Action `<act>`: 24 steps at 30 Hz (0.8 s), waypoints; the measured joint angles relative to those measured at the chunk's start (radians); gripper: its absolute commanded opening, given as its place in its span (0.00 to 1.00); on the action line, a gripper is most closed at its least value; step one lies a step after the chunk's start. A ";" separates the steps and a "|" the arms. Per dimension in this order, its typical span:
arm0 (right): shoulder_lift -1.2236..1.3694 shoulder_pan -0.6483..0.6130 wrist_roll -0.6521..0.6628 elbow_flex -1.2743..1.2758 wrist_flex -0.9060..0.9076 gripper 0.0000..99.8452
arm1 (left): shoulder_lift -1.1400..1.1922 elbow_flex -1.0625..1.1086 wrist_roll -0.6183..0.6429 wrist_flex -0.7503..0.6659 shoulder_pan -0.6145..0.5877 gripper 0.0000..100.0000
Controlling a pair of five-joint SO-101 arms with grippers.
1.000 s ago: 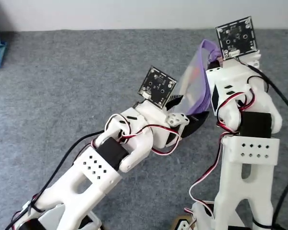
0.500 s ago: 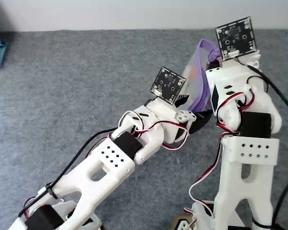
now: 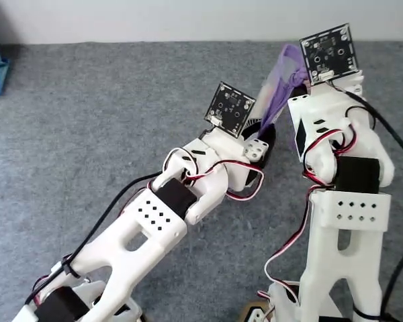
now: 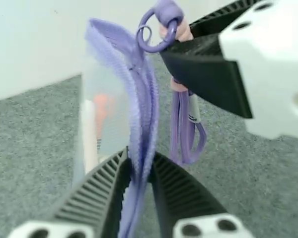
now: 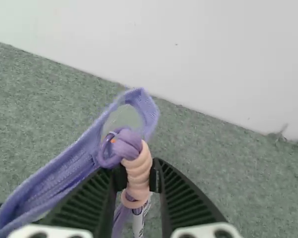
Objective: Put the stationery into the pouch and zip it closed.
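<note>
Two claws on the pouch [image 3: 277, 90], which is held up off the tabletop [image 3: 87, 121] between the arms.

- Left claw [image 4: 140, 161]: pressed together on the purple zip band at one end of the pouch. The band runs straight up out of the jaws.
- Right claw [image 5: 134, 171]: pinching the zip pull [image 5: 120, 141] by the pink coil [image 5: 137, 171] that hangs off it. A purple strap loop [image 4: 186, 134] dangles below.
- Stationery [image 4: 100, 111]: orange and white sticks show through the clear wall, so it's inside the pouch. I see none lying on the tabletop.

Step, as I read it: loading is done and this is the zip stage. The pull sits at the upper corner of the pouch, and the band between the two claws still gapes open. The zip is probably still mostly open. I can't confirm how far the teeth are meshed, since the corner folds over in the right wrist view.

What the next move needs:
- Left claw holds the band as the anchor and keeps it taut, so the slider has something to run against.
- With most of the travel left, the right claw pulls along the line of the band, away from the left claw. Pulling sideways would only twist the pouch.
- Once shut, lower the pouch to the tabletop before either claw lets go.

Risk: the coil is soft and could slip out of the jaws under load.
</note>
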 measured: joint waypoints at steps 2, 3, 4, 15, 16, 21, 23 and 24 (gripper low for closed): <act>0.000 0.000 0.000 0.000 0.000 0.01 | -0.009 0.000 -0.011 0.021 0.000 0.01; 0.000 0.000 0.000 0.000 0.000 0.01 | -0.023 0.000 -0.014 0.037 0.000 0.01; 0.000 0.000 0.000 0.000 -0.012 0.01 | -0.038 0.000 -0.014 0.057 -0.002 0.01; 0.152 -0.011 0.018 -0.017 -0.210 0.01 | -0.302 -0.002 -0.015 0.391 -0.002 0.01; 0.172 -0.011 0.018 -0.031 -0.218 0.01 | -0.322 -0.002 -0.015 0.404 -0.005 0.01; 0.288 -0.011 0.018 -0.117 -0.230 0.01 | -0.450 0.072 -0.017 0.420 -0.006 0.01; 0.321 -0.006 0.018 -0.140 -0.230 0.01 | -0.503 0.130 -0.020 0.422 -0.006 0.01; 0.324 -0.005 0.018 -0.150 -0.226 0.01 | -0.526 0.155 -0.020 0.422 -0.006 0.01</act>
